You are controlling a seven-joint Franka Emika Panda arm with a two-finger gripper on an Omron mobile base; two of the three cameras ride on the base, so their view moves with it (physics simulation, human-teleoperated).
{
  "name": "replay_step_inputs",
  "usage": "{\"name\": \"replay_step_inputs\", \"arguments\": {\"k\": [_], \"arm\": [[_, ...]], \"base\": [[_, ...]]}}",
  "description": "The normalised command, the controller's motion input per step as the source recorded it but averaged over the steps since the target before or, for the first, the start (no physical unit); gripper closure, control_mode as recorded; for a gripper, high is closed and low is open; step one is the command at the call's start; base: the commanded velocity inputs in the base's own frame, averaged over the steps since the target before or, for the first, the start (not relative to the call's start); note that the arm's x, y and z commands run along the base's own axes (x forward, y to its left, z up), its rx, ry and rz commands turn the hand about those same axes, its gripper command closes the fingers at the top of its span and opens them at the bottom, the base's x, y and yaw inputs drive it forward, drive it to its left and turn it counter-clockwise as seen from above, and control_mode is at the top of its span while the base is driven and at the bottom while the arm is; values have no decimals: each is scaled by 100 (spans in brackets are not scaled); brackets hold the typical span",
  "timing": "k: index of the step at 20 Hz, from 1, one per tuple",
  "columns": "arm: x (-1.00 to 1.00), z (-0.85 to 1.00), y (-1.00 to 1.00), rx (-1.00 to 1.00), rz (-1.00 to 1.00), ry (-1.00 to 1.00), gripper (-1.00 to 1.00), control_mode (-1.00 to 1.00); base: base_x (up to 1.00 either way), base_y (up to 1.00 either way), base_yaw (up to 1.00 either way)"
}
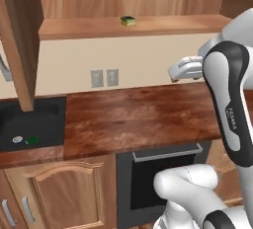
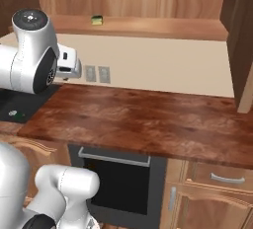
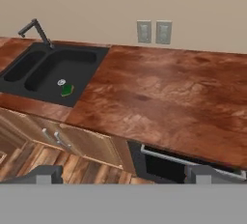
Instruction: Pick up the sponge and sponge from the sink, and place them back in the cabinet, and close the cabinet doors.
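Observation:
One green-topped sponge (image 1: 129, 20) (image 2: 97, 20) lies on the floor of the open cabinet (image 1: 133, 27) (image 2: 148, 27). The other sponge (image 3: 67, 90) (image 1: 32, 139) (image 2: 19, 116) lies in the right basin of the black sink (image 3: 29, 66) (image 1: 44, 112) (image 2: 29, 102), beside the silver drain. One cabinet door (image 1: 17, 40) hangs open at the left and the other cabinet door (image 2: 242, 40) at the right. My gripper (image 3: 126, 174) is open and holds nothing. It hovers high in front of the counter, right of the sink, and looks down at it.
A brown wooden counter (image 1: 138, 114) (image 3: 169, 92) runs right of the sink, above a dark oven (image 1: 163, 173) (image 2: 118, 183). Two wall outlets (image 1: 104, 78) (image 3: 154, 31) sit on the beige backsplash. A dark faucet (image 3: 36, 30) stands behind the sink. Arched-panel lower doors (image 1: 64, 193) are under the sink.

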Motion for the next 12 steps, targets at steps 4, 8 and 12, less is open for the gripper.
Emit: {"name": "replay_step_inputs", "arguments": {"k": [4, 8, 12], "arm": [[0, 0, 0, 0, 0, 0, -100, 100], [0, 0, 0, 0, 0, 0, -100, 100], [0, 0, 0, 0, 0, 0, -100, 100]], "base": [[-68, -9, 0], [-64, -8, 0], [-68, 2, -1]]}}
